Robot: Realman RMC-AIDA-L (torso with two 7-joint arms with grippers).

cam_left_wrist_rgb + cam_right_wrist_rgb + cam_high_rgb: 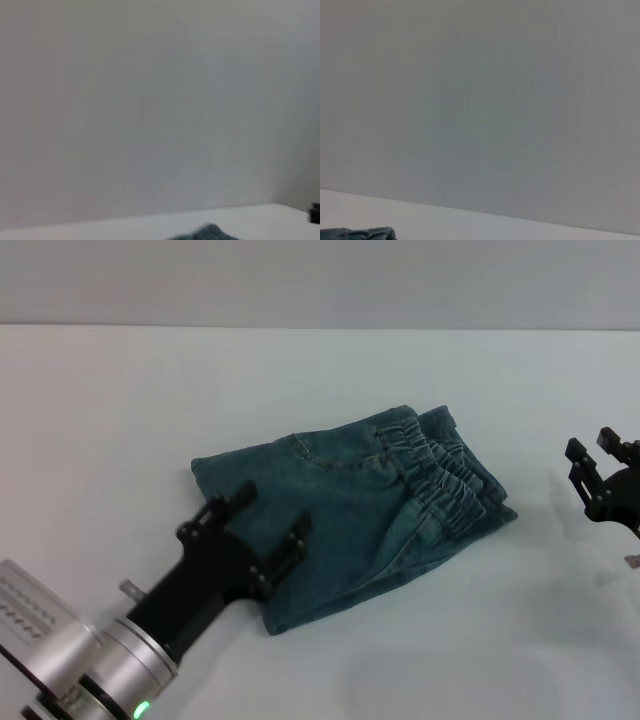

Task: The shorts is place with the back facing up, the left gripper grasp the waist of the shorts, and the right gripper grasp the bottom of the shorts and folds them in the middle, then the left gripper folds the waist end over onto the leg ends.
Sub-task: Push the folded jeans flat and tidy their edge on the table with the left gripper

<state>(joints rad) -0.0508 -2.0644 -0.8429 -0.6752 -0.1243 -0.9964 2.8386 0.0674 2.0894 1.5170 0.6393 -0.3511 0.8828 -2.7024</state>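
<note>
The shorts (340,510) lie folded into a compact stack in the middle of the white table (120,410). The ruffled waist of the shorts (440,475) lies on top at the stack's right end, with a strip of denim showing just beyond it. My left gripper (272,515) stands open over the near left part of the folded denim, nothing between its fingers. My right gripper (595,450) is open at the far right, clear of the cloth. A sliver of the shorts (210,233) shows in the left wrist view, and another sliver of the shorts (360,233) in the right wrist view.
The table is bare white all around the shorts, and a plain grey wall (320,280) stands behind it. A small dark shape (315,214) sits at the edge of the left wrist view.
</note>
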